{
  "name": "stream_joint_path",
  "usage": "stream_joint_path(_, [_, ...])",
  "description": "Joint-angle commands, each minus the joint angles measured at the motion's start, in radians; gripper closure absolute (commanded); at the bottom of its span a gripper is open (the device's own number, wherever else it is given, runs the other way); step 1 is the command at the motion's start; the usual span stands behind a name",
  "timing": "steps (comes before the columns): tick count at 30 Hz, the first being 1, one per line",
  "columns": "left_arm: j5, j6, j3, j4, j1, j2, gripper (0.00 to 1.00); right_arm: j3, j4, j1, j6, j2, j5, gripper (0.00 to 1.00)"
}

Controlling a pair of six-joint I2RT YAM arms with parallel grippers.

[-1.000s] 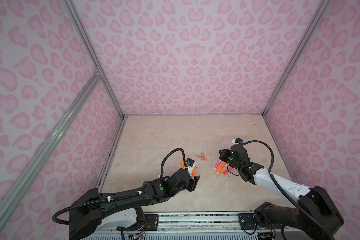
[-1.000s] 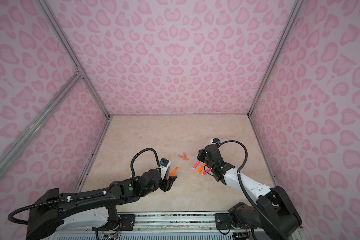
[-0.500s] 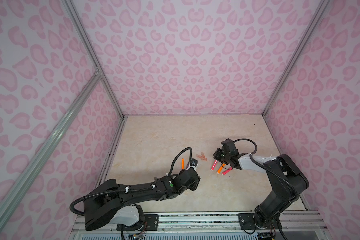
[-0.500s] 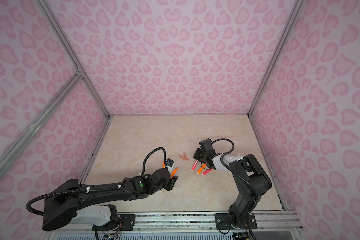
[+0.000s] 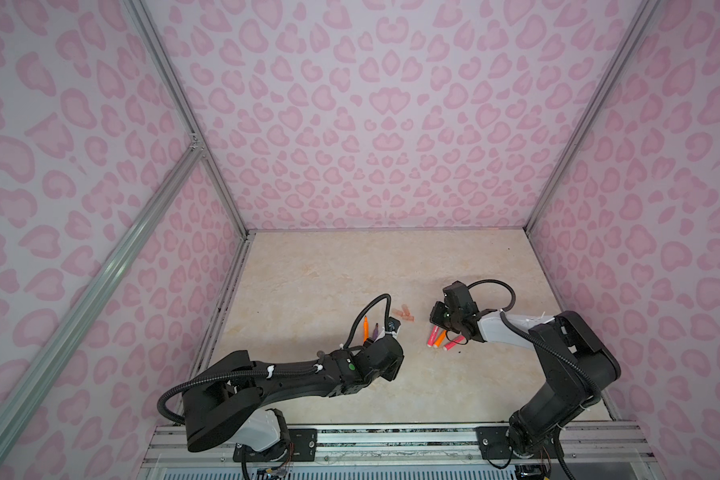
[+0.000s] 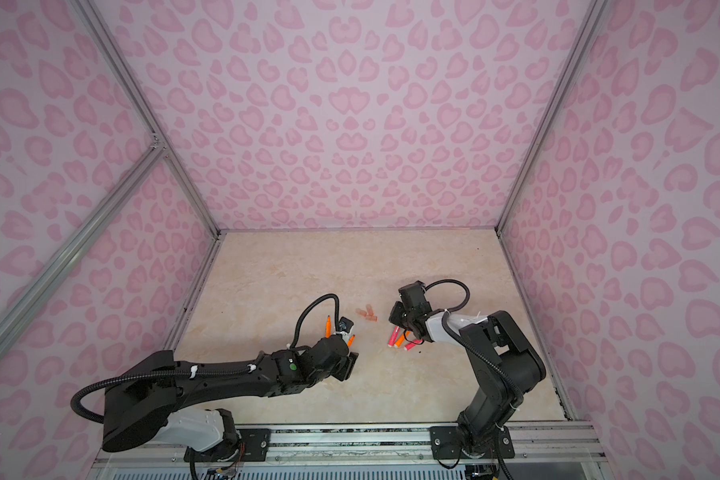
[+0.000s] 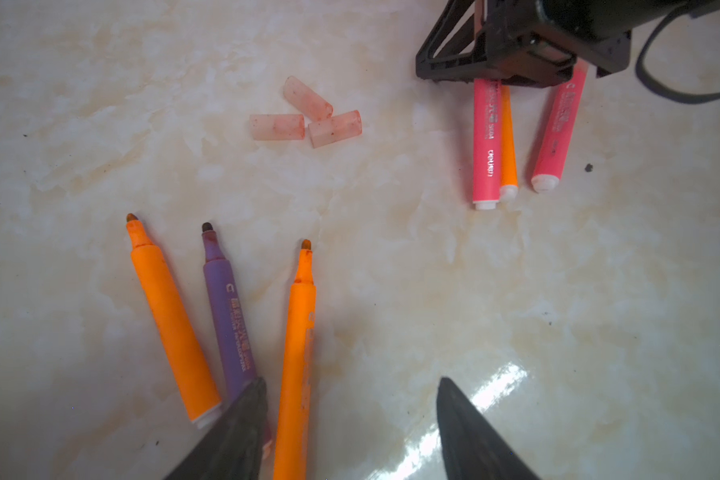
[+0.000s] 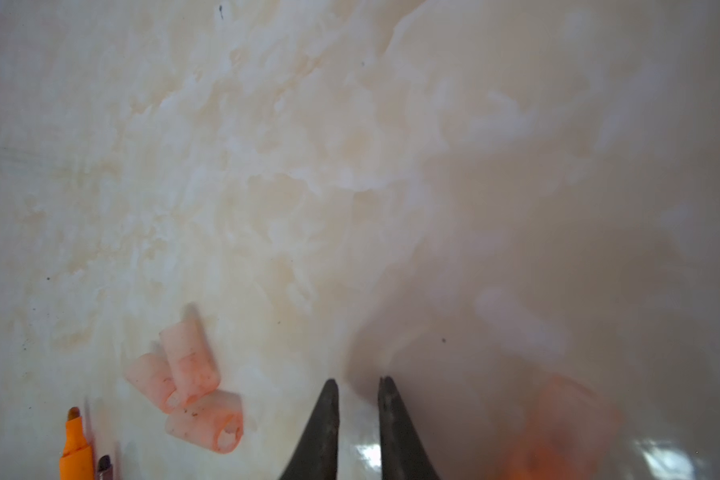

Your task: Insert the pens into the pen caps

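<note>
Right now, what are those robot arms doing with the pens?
The left gripper hangs open over three uncapped pens. The right gripper, jaws slightly apart, sits over three other pens. Three caps lie loose between the groups. Neither gripper holds anything yet.

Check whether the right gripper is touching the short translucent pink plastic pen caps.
Apart. The right wrist view shows a strip of bare marble table between the right gripper and the three clustered pen caps.
</note>
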Motion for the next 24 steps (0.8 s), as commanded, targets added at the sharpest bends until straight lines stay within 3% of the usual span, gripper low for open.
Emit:
stream_joint_path(1, [-0.014,-0.008,0.013,-0.010,0.003,0.011,0.34,0.003,-0.096,0.012,-0.040,-0.008,0.092,0.75])
stream_joint_path(4, [-0.009,-0.006,0.015,-0.010,0.005,0.023,0.33,0.021,-0.125,0.024,-0.048,-0.010,0.123,0.69])
stream_joint_path(18, [-0.003,-0.021,0.011,-0.010,0.023,0.087,0.36,0.119,-0.315,0.146,-0.059,-0.147,0.386,0.62])
stream_joint_path(24, [-0.001,-0.036,-0.003,-0.009,0.022,0.122,0.39,0.135,-0.338,0.202,-0.054,-0.230,0.415,0.60])
